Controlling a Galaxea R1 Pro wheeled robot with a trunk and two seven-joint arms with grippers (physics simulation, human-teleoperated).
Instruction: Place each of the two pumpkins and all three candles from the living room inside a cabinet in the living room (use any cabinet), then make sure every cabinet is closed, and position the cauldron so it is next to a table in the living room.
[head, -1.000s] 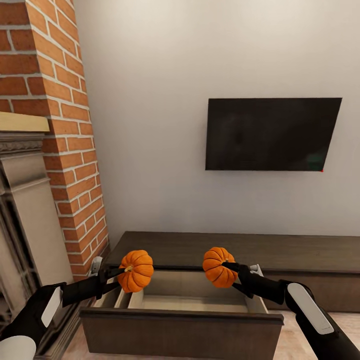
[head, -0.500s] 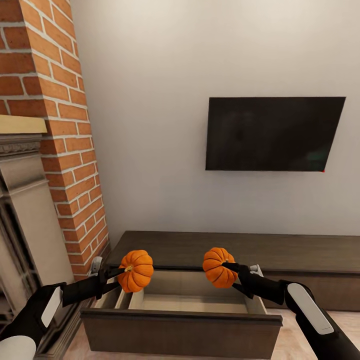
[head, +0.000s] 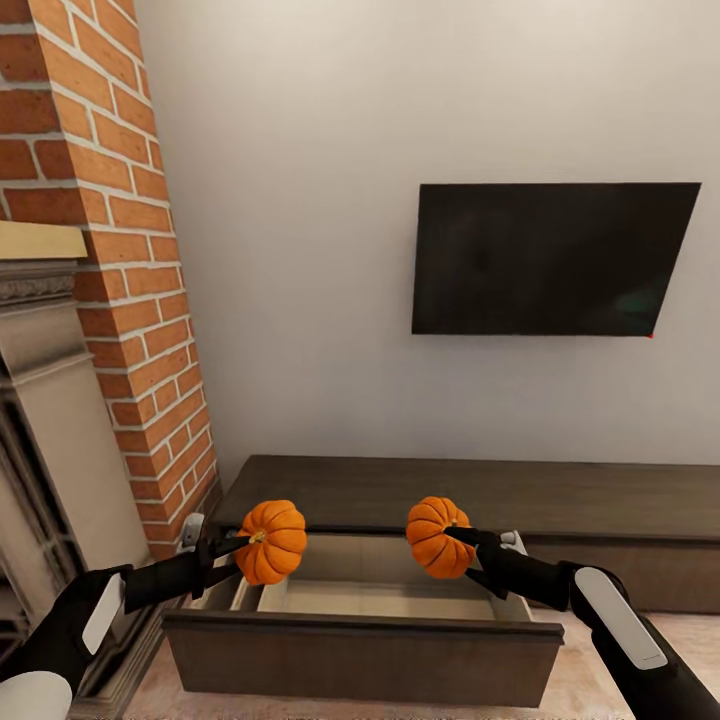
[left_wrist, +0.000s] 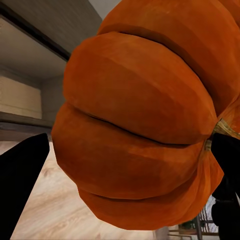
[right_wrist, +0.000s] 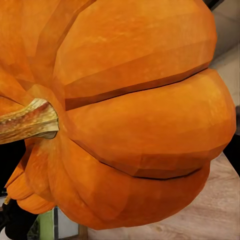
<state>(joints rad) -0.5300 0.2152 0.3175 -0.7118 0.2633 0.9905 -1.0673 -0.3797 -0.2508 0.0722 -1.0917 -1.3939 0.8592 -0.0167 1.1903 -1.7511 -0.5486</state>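
Here, two pumpkins held up over the open drawer (head: 385, 590) of the cabinet (head: 560, 500): left gripper (head: 240, 545) pinching the left pumpkin (head: 272, 541), right gripper (head: 462, 538) pinching the right pumpkin (head: 435, 536). Each pumpkin up close in its wrist view (left_wrist: 145, 130) (right_wrist: 140, 115). Above, a TV (head: 550, 258); brick (head: 110, 220) at left.

Open drawer (head: 380, 598) of the cabinet (head: 600, 505): light interior bare and reachable from above. Tall front panel (head: 365, 655) barring the near side. Brick column (head: 130, 300) crowding the left. Wall-mounted TV (head: 550, 258) well above the bare cabinet top.
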